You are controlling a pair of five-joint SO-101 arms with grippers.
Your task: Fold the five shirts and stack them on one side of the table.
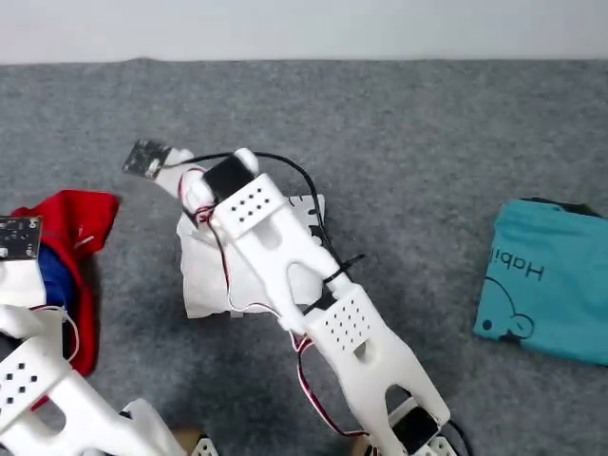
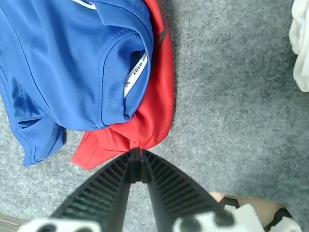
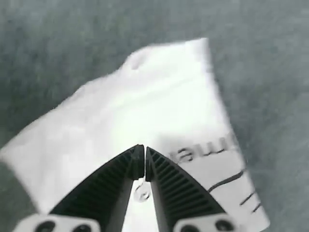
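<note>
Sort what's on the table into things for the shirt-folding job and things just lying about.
For the job:
white shirt, beneath the right end effector
red shirt, by the left end effector
blue shirt, lying on the red one
teal shirt, apart from the others

Just there:
grey table cover

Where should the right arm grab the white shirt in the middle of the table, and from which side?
Probably at the squared corner of the white shirt, from straight above, with the right gripper opened first. The shirt lies flat on the table, so only an edge can be pinched, and that corner has bare table around it.
</note>
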